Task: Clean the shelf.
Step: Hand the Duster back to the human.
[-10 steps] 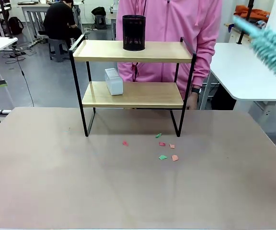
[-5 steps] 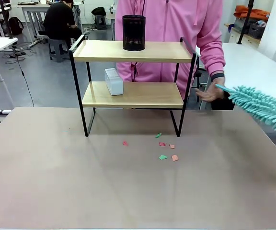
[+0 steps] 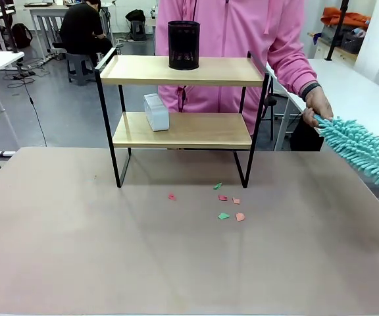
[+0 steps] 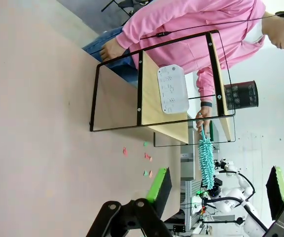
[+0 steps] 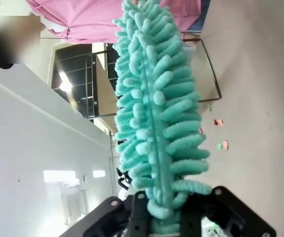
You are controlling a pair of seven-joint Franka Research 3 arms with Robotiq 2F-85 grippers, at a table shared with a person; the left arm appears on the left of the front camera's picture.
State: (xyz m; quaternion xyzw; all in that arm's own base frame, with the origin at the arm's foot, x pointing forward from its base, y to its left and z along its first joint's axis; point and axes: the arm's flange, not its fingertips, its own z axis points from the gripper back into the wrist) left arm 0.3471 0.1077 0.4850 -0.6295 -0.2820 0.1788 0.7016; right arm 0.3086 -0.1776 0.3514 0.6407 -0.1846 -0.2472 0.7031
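From the front, the small two-tier wooden shelf with a thin black frame (image 3: 183,112) stands at the table's far side, a black mesh cup (image 3: 183,45) on top, a white box (image 3: 156,112) below. The person's hand (image 3: 316,106) now touches the tip of the fluffy teal duster (image 3: 362,151); a moment ago it was just short of it.

Left wrist view: the left gripper (image 4: 216,190) stands wide open, empty.

Right wrist view: the right gripper (image 5: 166,217) is clamped on the duster's base.
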